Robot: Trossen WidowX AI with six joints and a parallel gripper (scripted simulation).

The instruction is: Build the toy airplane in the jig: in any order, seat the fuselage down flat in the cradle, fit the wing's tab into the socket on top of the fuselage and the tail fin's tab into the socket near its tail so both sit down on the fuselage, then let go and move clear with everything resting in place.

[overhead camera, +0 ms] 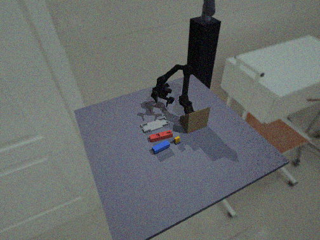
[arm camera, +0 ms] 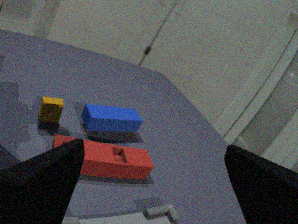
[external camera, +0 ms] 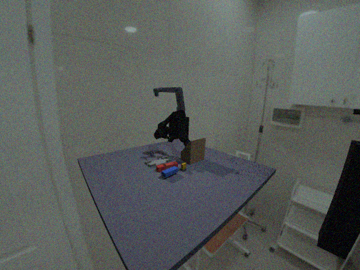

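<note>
A black arm [external camera: 180, 125] stands at the far side of a purplish table [external camera: 171, 207] mid-frame. Near its foot is a brown panel [external camera: 197, 151]; left of that lie red [external camera: 166, 166], blue [external camera: 169, 172] and small yellow [external camera: 183, 166] blocks. White cabinets [external camera: 328, 61] fill the upper right.

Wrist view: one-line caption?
Open jaws above the red fuselage, with blue and yellow parts beyond it.

no readable text on any surface in the top, exterior or wrist views, no legible label or brand, no number or sign that can be made out, from twelve o'clock round to six and back, grainy and dim throughout
</note>
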